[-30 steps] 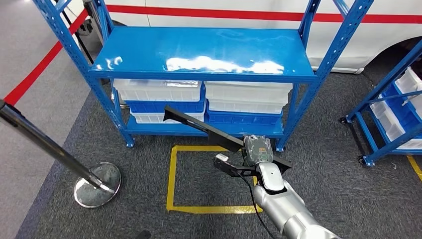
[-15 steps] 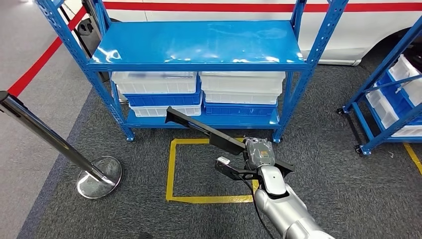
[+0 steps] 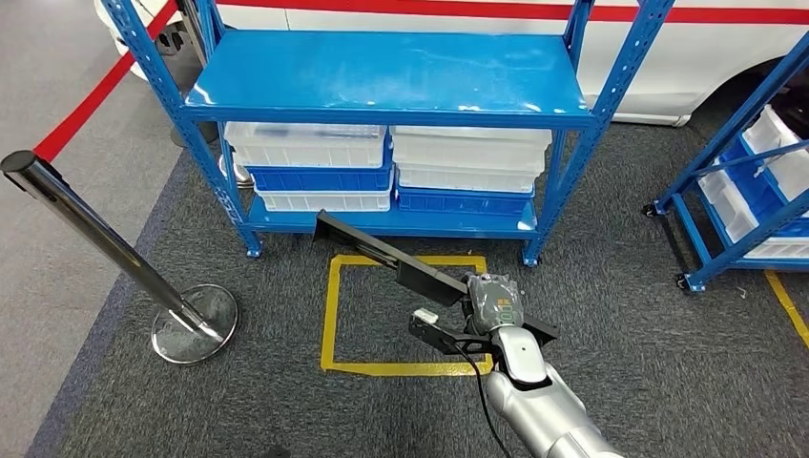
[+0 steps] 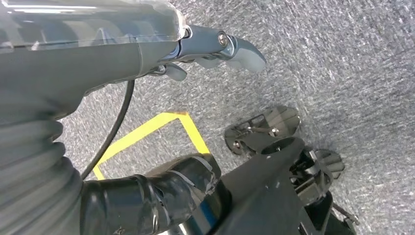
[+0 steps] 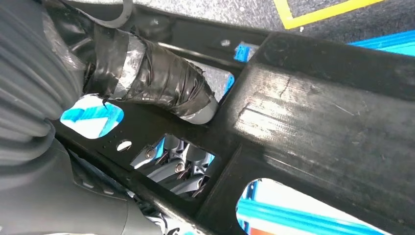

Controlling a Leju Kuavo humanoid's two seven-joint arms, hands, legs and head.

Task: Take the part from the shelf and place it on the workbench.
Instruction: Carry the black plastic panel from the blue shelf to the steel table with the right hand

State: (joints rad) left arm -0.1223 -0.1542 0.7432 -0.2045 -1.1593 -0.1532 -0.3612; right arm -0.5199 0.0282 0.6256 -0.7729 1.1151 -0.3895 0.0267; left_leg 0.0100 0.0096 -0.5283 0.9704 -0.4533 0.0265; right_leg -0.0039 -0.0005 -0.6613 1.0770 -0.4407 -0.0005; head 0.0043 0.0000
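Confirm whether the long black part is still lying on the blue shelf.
No. In the head view the right hand holds the long black part over the carpet, in front of the blue shelf.

Silver right arm [image 3: 539,405], black cable alongside; grey ribbed wrist cover [image 4: 29,166]; black-taped thumb [image 5: 156,81].

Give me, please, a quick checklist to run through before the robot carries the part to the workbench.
1. Part held by right hand: ok; the wrist view shows the thumb over it.
2. Part off the shelf: ok.
3. Part's far end apart from the bins: ok.
4. Left hand holds nothing: ok.
5. Post away from the part: ok.
6. Workbench located: cannot tell.
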